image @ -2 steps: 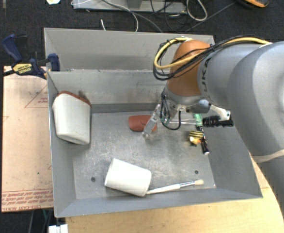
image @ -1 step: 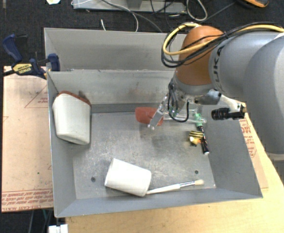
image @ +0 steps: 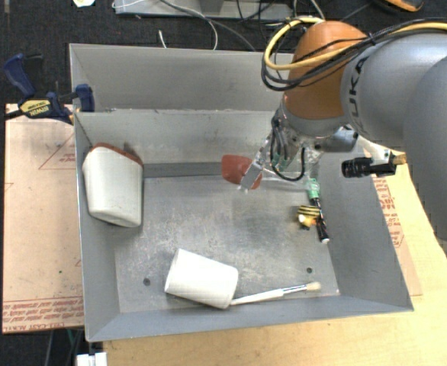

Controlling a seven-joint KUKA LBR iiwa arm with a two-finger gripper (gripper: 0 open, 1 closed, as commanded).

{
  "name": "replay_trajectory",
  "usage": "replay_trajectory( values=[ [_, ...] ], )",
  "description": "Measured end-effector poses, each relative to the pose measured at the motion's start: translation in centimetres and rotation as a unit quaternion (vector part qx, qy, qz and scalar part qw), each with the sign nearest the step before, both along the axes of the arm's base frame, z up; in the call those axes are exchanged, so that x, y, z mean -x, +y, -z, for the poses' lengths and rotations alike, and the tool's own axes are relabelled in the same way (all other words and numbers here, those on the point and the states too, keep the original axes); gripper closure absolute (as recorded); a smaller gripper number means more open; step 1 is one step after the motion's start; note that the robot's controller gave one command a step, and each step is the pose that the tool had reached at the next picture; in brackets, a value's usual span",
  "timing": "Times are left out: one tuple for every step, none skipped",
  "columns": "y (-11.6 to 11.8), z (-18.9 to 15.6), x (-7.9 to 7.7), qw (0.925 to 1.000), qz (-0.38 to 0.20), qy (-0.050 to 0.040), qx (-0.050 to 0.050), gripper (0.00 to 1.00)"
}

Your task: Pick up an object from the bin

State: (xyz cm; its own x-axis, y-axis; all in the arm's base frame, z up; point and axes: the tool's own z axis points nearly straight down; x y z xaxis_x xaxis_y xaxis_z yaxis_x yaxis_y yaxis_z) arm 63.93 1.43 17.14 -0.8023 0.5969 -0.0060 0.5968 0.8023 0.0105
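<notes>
One camera looks down on the whole grey bin (image: pixel 231 235) from above, tilted toward its far wall.

We see: white tub (image: pixel 114 187) well left of the jaws | white cup (image: pixel 200 278), paintbrush (image: pixel 275 294) toward the front | small oddments (image: pixel 313 213) just right.

The bin (image: pixel 208 219) is plain grey, faintly speckled. One cup (image: pixel 200 279) is all white; the tub (image: pixel 114 193) is white with a rust-brown end. A small lump (image: pixel 233 166) is red. The brush (image: pixel 273 295) is pale cream. The wrist cover (image: pixel 326 59) is orange (yellow cables (image: pixel 284 29) loop over it).
</notes>
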Motion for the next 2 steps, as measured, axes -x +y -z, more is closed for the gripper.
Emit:
replay_trajectory(
  values=[
    [-0.02, 0.01, 0.0, 1.0, 0.0, 0.0001, 0.0, 1.0],
    [-0.02, 0.02, 0.01, 1.0, 0.0, 0.0002, 0.0, 1.0]
  ],
)
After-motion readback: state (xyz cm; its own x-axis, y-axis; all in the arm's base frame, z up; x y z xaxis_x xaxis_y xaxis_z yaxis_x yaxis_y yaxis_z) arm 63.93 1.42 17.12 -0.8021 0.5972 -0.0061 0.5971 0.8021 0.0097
